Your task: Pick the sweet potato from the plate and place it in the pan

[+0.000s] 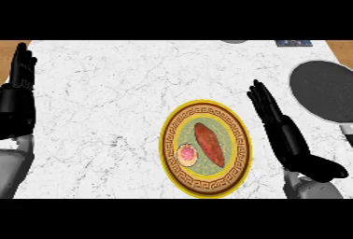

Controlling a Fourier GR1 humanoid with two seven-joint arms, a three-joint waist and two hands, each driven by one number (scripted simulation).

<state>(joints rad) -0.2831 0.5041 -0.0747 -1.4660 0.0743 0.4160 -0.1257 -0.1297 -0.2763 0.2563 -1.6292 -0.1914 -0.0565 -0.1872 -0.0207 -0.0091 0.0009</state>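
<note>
A reddish-brown sweet potato [209, 144] lies lengthwise on a round plate [173, 173] with a yellow rim and a brown patterned band, near the counter's front middle. A small pink round item [187, 154] sits on the plate just left of it. The dark grey pan [322, 91] lies at the right edge, its handle pointing toward the front. My right hand [284, 132] stands open just right of the plate, fingers straight and pointing away, holding nothing. My left hand [19, 88] rests open at the far left edge, fingers up.
The white marble counter [103, 107] spreads between the hands. A grey round object [234, 41] and a dark blue item [293, 43] peek in at the back edge. Wooden surface [338, 46] shows beyond the back corners.
</note>
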